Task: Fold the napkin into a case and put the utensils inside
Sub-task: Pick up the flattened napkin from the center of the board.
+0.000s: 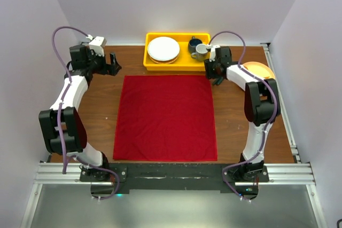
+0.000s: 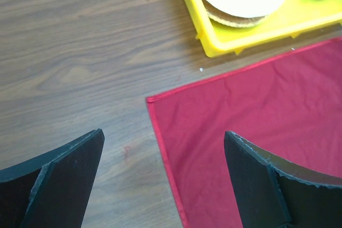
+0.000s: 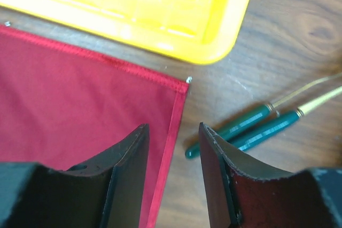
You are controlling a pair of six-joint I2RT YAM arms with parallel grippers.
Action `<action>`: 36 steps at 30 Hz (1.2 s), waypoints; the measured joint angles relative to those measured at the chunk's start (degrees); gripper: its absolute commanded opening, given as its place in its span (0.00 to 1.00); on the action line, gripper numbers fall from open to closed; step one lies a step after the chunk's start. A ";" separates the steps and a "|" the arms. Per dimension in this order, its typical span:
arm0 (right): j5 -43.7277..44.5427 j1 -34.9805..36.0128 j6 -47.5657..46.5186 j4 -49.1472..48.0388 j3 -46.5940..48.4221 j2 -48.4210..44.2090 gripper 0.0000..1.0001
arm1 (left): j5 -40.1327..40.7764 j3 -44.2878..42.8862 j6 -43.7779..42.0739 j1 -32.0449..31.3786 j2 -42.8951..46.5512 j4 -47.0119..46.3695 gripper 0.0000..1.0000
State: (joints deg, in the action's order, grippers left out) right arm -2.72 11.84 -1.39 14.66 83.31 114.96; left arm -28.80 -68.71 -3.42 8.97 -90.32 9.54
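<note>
When the napkin was lying dead flat and unfolded in the middle of the table, why were both arms parked way up at its far corners? — mik

Pretty sure that was the setup for the first fold. Left gripper sat over the far left corner with its jaws spread as wide as they go, straddling the hem, nothing in them. Right gripper was over the far right corner, jaws only partway apart, nothing pinched either. Grabbing both corners of one edge lets you drag it over evenly. — jo

Were the tips actually on the cloth? — mik

Couldn't tell from either wrist cam, honestly. What I'd have worried about: the napkin's far edge was just beside the yellow tray at the table's far edge, so not much room for fingers there. And the utensils, green handles with thin gold stems, lay on bare wood just right of that far right corner, near the right gripper. Handy for loading later, but easy to bump. Nothing was folded yet, so the task looked barely started. — jo
</note>
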 measured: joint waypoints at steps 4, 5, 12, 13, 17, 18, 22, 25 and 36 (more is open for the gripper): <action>0.24 0.22 0.46 -1.03 1.11 3.63 0.43 | 1.90 0.00 -0.04 0.00 -0.02 -2.40 1.00; 0.22 0.26 0.79 -1.07 1.51 4.61 0.43 | 2.25 -0.04 -0.11 0.00 0.00 -2.80 1.00; 0.24 0.26 2.58 -1.97 2.93 6.60 0.42 | 4.00 -0.83 -0.24 0.00 -0.35 -3.45 1.00; 0.22 0.26 2.84 -2.14 2.93 6.60 0.42 | 4.09 -0.83 -0.24 0.00 -0.48 -3.54 1.00; 0.22 0.26 3.63 -2.29 3.06 6.62 0.40 | 4.31 -0.85 -0.48 0.00 -1.70 -4.02 0.94; 0.22 0.26 3.80 -2.14 3.30 6.78 0.39 | 4.42 -0.94 -0.66 0.00 -2.10 -4.00 0.93; 0.31 0.26 4.46 -1.97 5.60 8.55 0.38 | 4.66 -3.65 -0.85 0.00 -5.92 -2.86 0.91; 0.50 0.26 4.79 -1.90 5.73 8.83 0.35 | 4.83 -5.62 -0.85 0.00 -8.52 -1.86 0.90; 1.92 0.24 5.42 1.07 7.74 9.62 0.00 | 5.99 -8.44 -0.72 0.00 -13.86 -1.07 0.86</action>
State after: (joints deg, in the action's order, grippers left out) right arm -0.80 12.08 4.03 15.73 91.05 124.57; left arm -22.81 -77.14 -4.14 8.97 -104.18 8.47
